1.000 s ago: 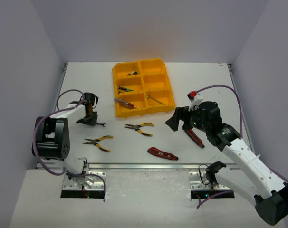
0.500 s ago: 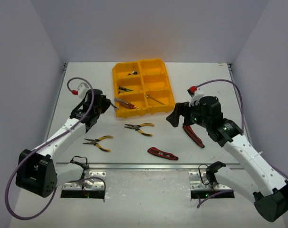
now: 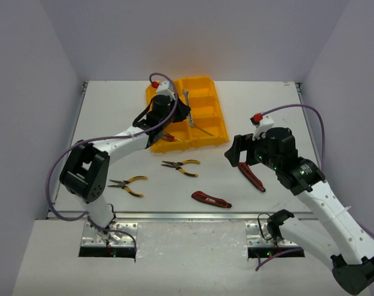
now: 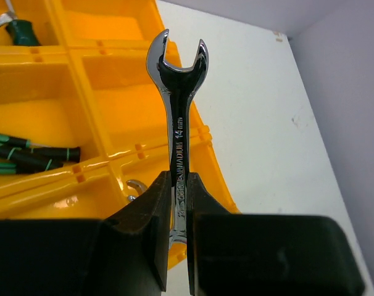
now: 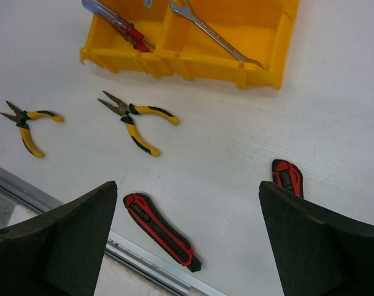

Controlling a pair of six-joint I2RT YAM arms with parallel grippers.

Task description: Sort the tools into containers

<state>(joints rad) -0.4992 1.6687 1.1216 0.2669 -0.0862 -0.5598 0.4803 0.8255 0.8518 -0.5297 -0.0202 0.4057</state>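
My left gripper [image 3: 179, 111] is shut on a silver wrench [image 3: 186, 100] and holds it over the yellow-orange tray [image 3: 202, 143]. In the left wrist view the wrench [image 4: 177, 111] stands up from the gripper [image 4: 178, 180] above the tray's right-hand compartments [image 4: 107, 80]. My right gripper [image 3: 238, 154] is open and empty above the table, with one red knife [image 5: 162, 231] between its fingers [image 5: 57, 246] and another [image 5: 288, 177] by the right finger. Two yellow-black pliers [image 3: 182, 165] [image 3: 128, 183] and both red knives [image 3: 210, 199] [image 3: 253, 177] lie on the table.
In the tray lie green-handled screwdrivers [image 4: 26, 154], a red-blue screwdriver [image 5: 122, 26] and a second wrench [image 5: 211, 32]. The left arm's body partly hides the tray's left column in the top view. A metal rail [image 3: 174, 216] runs along the table's near edge.
My left arm swung from the table's left side up and right to over the tray, carrying the wrench. My right gripper drifted slightly right and stays open.
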